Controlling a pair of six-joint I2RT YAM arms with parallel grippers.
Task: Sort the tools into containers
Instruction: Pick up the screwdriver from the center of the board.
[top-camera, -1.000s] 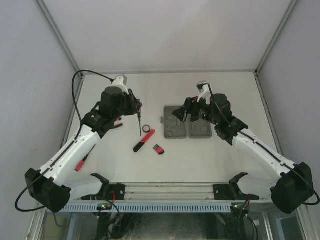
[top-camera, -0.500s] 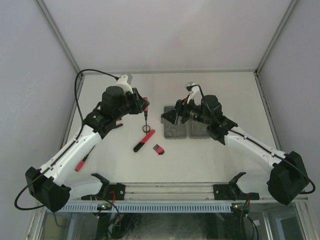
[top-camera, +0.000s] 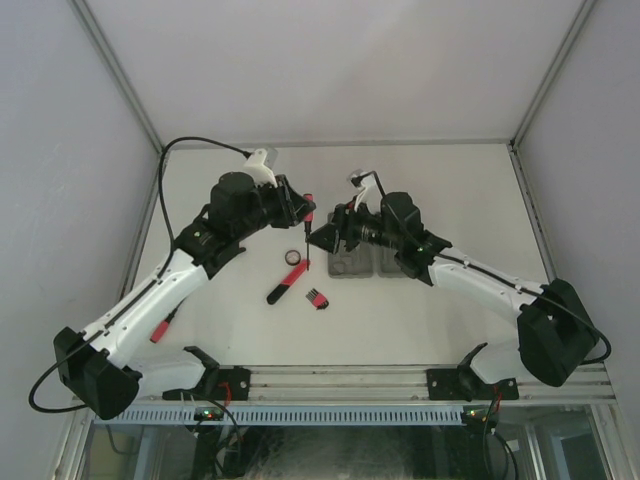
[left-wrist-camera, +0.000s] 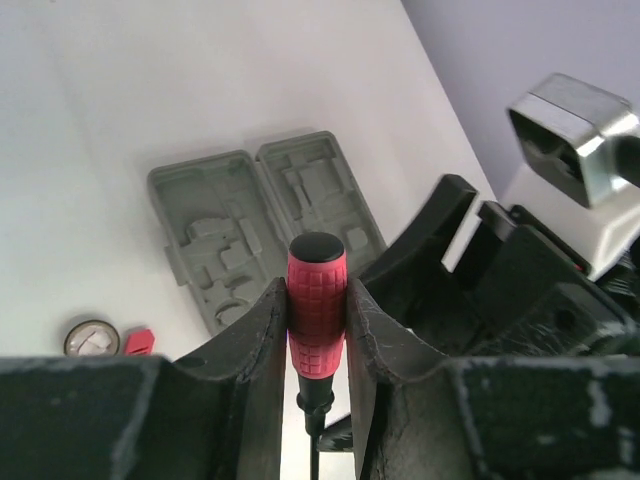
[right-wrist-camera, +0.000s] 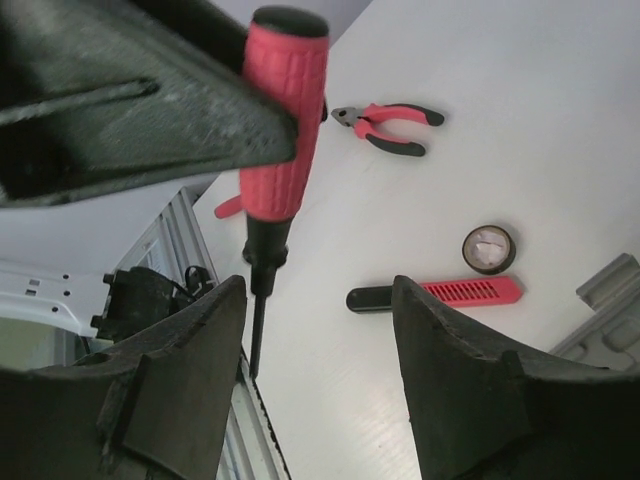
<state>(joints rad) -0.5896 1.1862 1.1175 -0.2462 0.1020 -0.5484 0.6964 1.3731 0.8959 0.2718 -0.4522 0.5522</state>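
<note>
The left gripper is squeezing the red handle of the thin screwdriver. Its shaft hangs down below the fingers. The right gripper is wide open just beside it, with the shaft close to one finger. The open grey tool case lies past the left gripper. The black ring, long red-black tool and pliers lie past the right gripper.

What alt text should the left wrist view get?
Left gripper clamps a red-handled screwdriver upright by its handle, black cap up. Behind it, on the white table, lies the open grey tool case, recesses empty, a small black ring at lower left; the right arm fills the right side.
</note>
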